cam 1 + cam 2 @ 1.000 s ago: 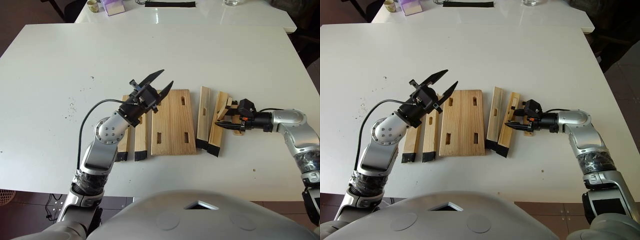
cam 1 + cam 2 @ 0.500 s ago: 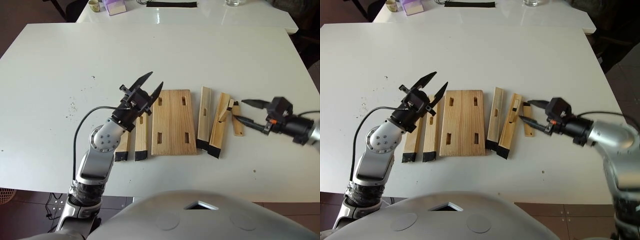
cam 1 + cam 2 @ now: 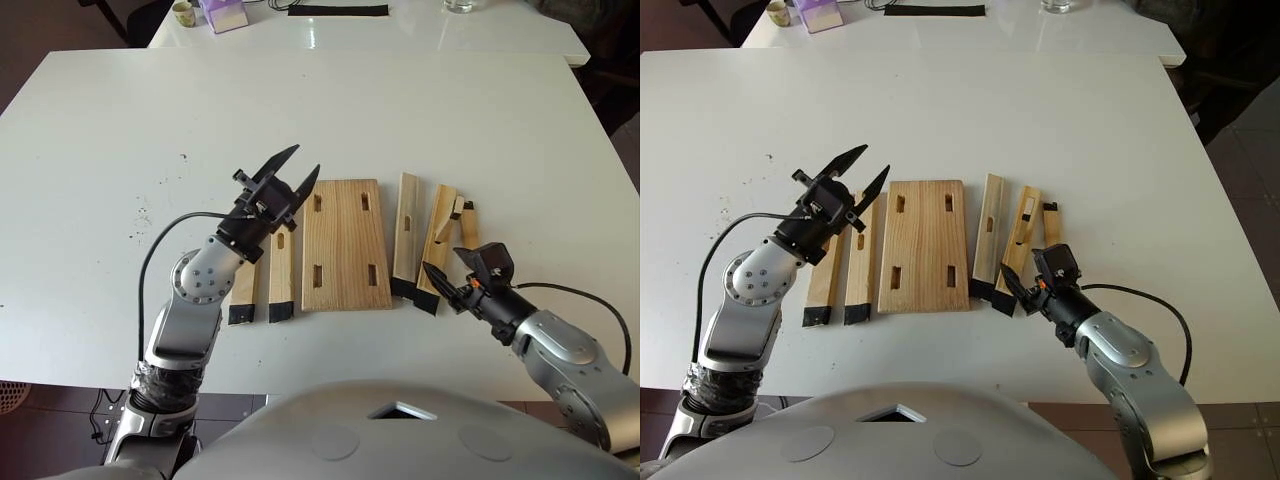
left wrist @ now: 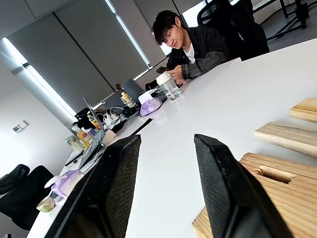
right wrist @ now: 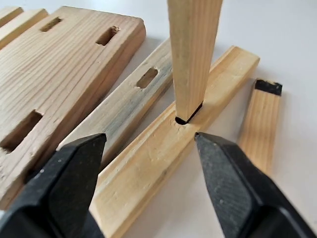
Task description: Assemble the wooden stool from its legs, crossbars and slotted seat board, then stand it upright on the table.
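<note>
The right gripper (image 3: 447,268) is found wide open, with nothing held. In the right wrist view its two fingers (image 5: 69,173) are spread to either side of the outer right leg (image 5: 163,163), close to that leg's black-tipped near end. Contact with the wood cannot be confirmed. An upright crossbar (image 5: 193,54) is seen rising from the slot in this leg. A flat crossbar (image 5: 260,124) with a dark end is lying on the table just beside the leg, on the side away from the board.

The inner right leg (image 3: 406,235) is laid flat between the outer right leg and the seat board (image 3: 345,245). The seat board lies flat at the middle of the table (image 3: 400,110) with four slots showing.

The left gripper (image 3: 305,160) is likewise open, jaws well parted and empty. It is raised above the far ends of the two left legs (image 3: 282,270), touching neither. These legs lie side by side just left of the seat board, with their black tips toward the robot.

No stool is assembled. All parts but the upright crossbar lie flat.
</note>
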### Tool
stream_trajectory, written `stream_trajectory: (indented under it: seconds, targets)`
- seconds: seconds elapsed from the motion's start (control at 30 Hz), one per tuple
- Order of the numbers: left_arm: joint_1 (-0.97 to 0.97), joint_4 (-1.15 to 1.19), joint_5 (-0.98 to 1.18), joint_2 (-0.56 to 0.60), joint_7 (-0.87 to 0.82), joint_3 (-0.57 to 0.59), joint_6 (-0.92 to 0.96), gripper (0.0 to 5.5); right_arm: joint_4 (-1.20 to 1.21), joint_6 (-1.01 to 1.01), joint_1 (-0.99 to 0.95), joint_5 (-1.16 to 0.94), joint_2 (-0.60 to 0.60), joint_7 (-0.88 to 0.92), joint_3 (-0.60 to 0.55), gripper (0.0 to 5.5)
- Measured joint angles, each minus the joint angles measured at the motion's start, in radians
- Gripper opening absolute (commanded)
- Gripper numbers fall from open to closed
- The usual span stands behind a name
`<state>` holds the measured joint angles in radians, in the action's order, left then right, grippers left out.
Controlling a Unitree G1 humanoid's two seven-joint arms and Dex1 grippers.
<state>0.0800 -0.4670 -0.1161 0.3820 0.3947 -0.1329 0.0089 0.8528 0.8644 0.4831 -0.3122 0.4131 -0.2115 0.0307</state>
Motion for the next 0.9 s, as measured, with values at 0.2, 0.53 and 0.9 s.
stream_trajectory:
  seconds: [0.2,0.53,0.9]
  targets:
    - [-0.013,0.003,0.000,0.000,0.003,-0.020,-0.003,2.00,-0.033,0.007,-0.001,0.044,-0.034,0.052,0.047,3.30]
    - [-0.007,0.003,-0.005,-0.004,-0.007,-0.028,-0.003,2.00,-0.074,-0.029,-0.016,0.095,-0.001,0.038,0.049,3.30]
    - [0.033,-0.008,-0.046,-0.039,-0.050,-0.038,0.000,2.00,-0.111,0.000,-0.026,0.089,0.065,-0.038,-0.003,3.30]
